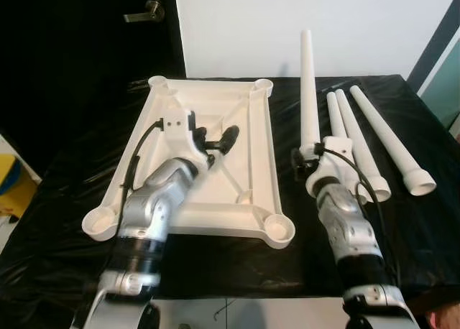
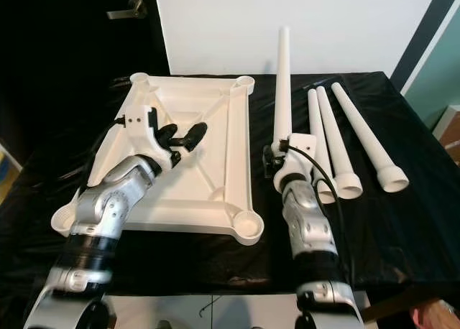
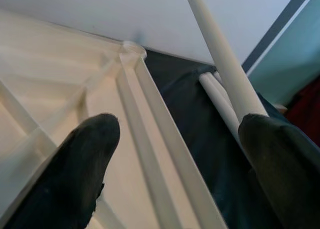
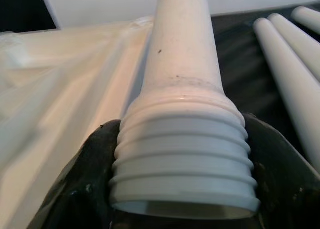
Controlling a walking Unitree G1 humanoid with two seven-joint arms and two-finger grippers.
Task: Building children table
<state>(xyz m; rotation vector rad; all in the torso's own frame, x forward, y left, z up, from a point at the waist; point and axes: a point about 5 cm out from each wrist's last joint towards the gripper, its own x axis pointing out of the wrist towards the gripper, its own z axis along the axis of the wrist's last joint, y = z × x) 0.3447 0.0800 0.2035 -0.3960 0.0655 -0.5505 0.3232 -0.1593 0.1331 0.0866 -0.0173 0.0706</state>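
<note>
Fingers of our right gripper [image 1: 310,159] close round the threaded end of a white table leg [image 1: 309,92]; in the right wrist view the black pads [image 4: 280,164] press the ribbed collar from both sides, with the hollow mouth of the leg [image 4: 182,119] facing the camera. We hold this leg raised and tilted, its narrow tip pointing up and away toward the white wall [image 1: 359,27]. Our right forearm reaches straight forward over the black cloth [image 1: 215,264], just to the right of the tabletop.

Our left gripper [image 1: 215,138] hovers over the middle of the upturned white tabletop [image 1: 255,128], its two black fingers [image 3: 75,169] spread wide with nothing between them. Our left forearm angles inward, the wrist bent toward the right.

We see the tabletop lying underside up on the cloth, with raised ribs crossing it diagonally and a round socket [image 1: 279,230] at each corner. Three more white legs [image 1: 374,138] lie side by side on the cloth to the right of the held leg, their wide open ends toward us and their thin ends toward the wall.

Behind the table we see a dark door with a lever handle [image 1: 144,13].
</note>
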